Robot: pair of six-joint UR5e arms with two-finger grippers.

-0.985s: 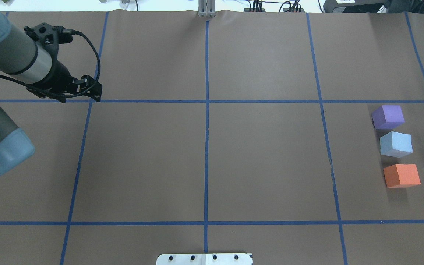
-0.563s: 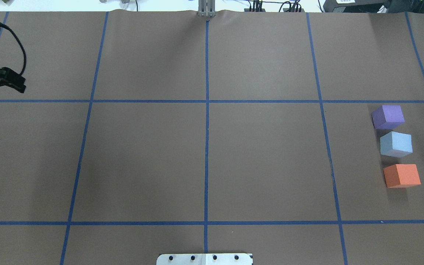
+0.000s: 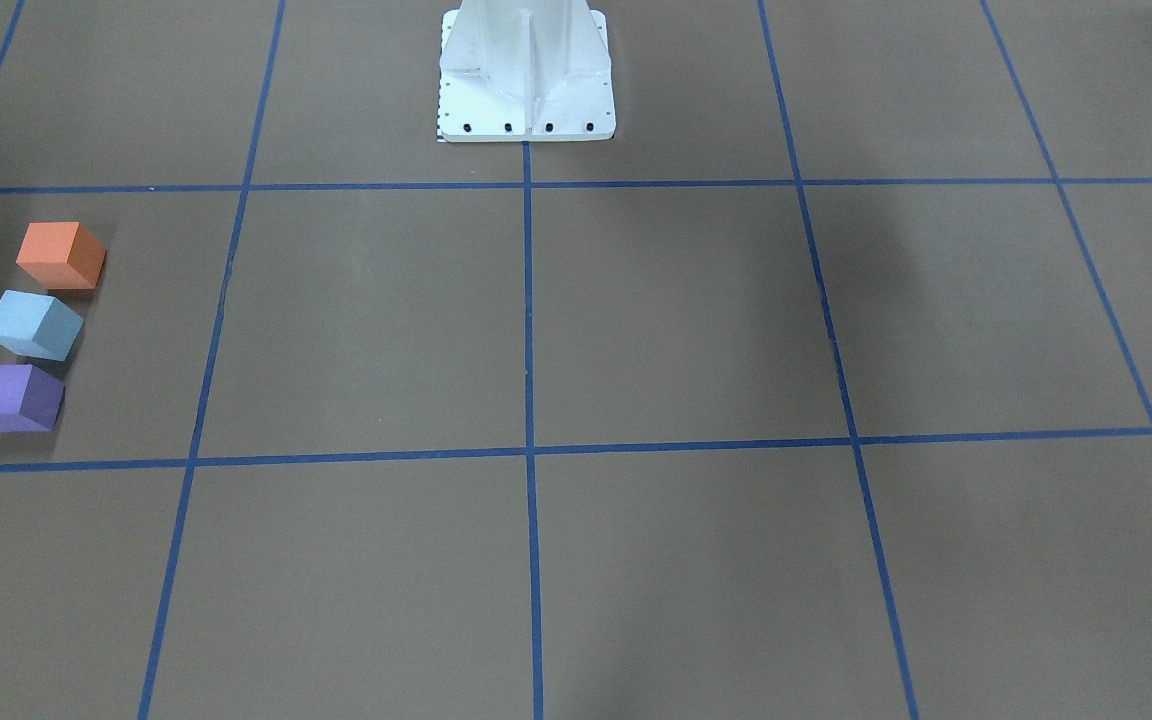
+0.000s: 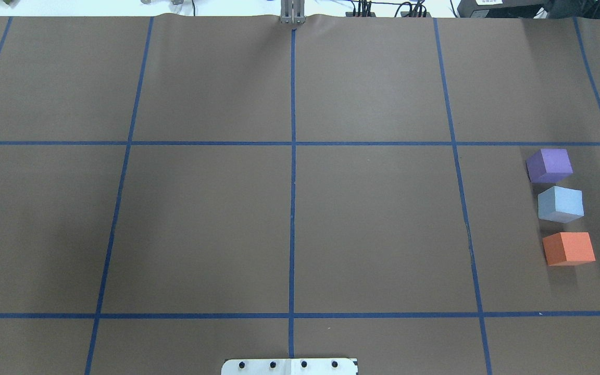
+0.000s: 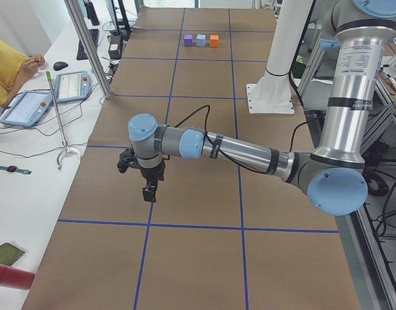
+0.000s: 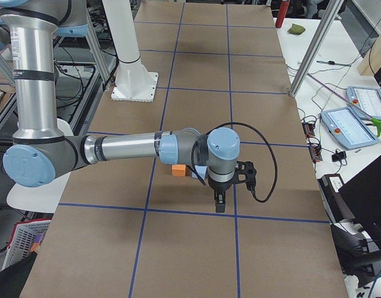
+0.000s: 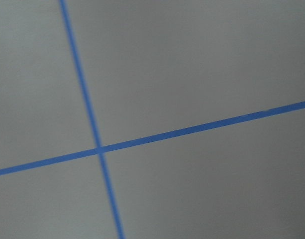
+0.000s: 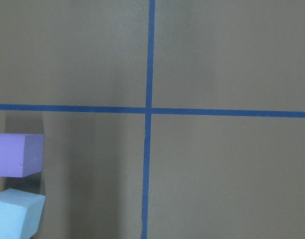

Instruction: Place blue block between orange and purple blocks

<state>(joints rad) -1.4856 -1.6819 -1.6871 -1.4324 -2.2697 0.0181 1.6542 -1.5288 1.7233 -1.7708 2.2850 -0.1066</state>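
The light blue block [image 4: 560, 204] sits on the brown table between the purple block [image 4: 549, 165] and the orange block [image 4: 569, 248], in a short column at the right edge. The three also show in the front view: orange [image 3: 61, 255], blue [image 3: 33, 324], purple [image 3: 13, 397]. The right wrist view shows the purple block [image 8: 17, 154] and the blue block [image 8: 15, 215] at its left edge. My left gripper [image 5: 148, 192] hangs over the table's far left end, away from the blocks. My right gripper [image 6: 220, 203] hangs beside the blocks. The left one is open; I cannot tell whether the right one is open or shut.
The white robot base plate [image 4: 289, 366] stands at the table's near middle edge. Blue tape lines [image 4: 292, 156] divide the brown table cover into squares. A side bench with tablets [image 5: 72, 85] and a seated person [image 5: 7, 68] runs along the table's far side.
My left arm and gripper have withdrawn leftward out of the overhead view. The three blocks have not moved.
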